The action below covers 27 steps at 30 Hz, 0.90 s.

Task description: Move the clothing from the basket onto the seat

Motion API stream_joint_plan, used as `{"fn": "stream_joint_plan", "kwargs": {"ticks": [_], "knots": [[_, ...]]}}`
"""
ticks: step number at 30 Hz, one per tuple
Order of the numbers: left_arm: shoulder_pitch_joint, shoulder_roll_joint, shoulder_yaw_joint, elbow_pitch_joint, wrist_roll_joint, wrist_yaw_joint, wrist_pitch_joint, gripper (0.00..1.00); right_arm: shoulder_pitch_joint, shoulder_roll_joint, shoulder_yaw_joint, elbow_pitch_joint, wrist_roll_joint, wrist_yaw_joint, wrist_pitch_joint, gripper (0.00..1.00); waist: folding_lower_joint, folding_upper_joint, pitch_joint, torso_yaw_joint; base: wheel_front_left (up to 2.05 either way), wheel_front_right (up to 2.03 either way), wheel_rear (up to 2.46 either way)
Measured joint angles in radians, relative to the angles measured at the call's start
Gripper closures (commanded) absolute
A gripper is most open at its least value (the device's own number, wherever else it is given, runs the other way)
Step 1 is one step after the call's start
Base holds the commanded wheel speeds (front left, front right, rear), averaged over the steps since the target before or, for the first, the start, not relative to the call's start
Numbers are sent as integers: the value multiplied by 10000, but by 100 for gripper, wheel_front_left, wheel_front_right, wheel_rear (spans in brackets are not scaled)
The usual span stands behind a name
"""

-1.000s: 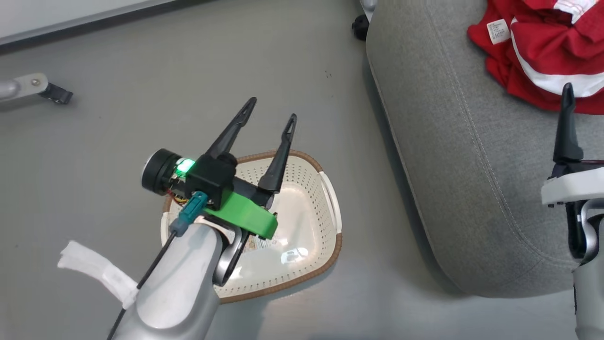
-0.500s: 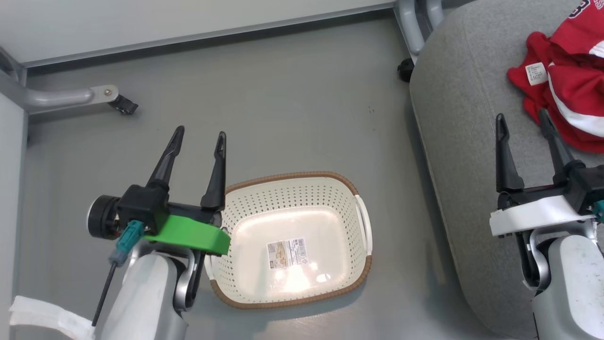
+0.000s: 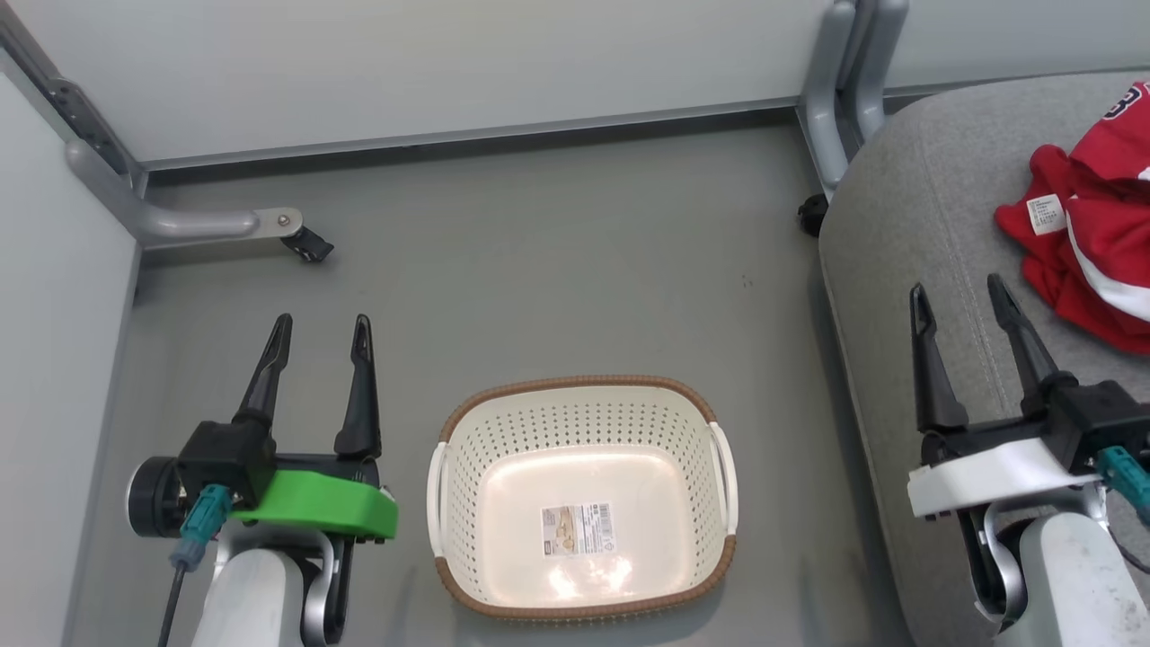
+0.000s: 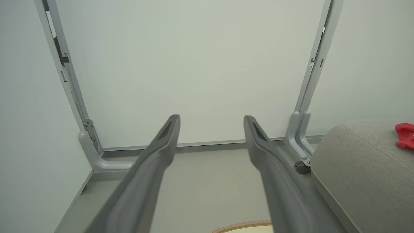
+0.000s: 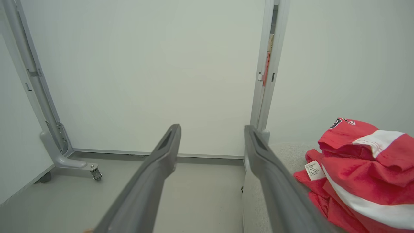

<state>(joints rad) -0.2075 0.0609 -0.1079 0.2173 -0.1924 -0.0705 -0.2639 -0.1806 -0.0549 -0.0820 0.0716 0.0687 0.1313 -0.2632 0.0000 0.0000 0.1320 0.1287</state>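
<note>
The red, white-striped clothing point(image 3: 1092, 261) lies crumpled on the grey seat point(image 3: 898, 270), the print on its white label point(image 3: 1045, 215) too small to read. The cream basket point(image 3: 582, 395) bears a sticker point(image 3: 578, 528) on its floor. The left gripper point(image 3: 322, 320) and right gripper point(image 3: 956, 286) stand spread, holding nothing.

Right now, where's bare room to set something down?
Free: the seat strip between its left edge and the clothing; the floor between the basket and the wall; the basket's inside, bare but for a sticker. Crowded: the seat's right side, under the heaped clothing.

Red clothing point(image 3: 1092, 243) crumpled on grey seat point(image 3: 907, 261), cream basket point(image 3: 584, 409) empty
</note>
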Motion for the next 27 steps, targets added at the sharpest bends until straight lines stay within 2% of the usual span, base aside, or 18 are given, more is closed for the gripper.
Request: {"fn": "stream_joint_plan", "kwargs": {"ticks": [14, 27], "knots": [[681, -84, 157, 65, 207, -44, 0, 0, 1294, 54, 604, -209, 148, 0, 0, 0, 0, 0, -793, 247, 0, 0, 0], [788, -98, 165, 15, 209, -44, 0, 0, 1695, 59, 688, -301, 364, 0, 0, 0, 0, 0, -843, 371, 0, 0, 0]]}}
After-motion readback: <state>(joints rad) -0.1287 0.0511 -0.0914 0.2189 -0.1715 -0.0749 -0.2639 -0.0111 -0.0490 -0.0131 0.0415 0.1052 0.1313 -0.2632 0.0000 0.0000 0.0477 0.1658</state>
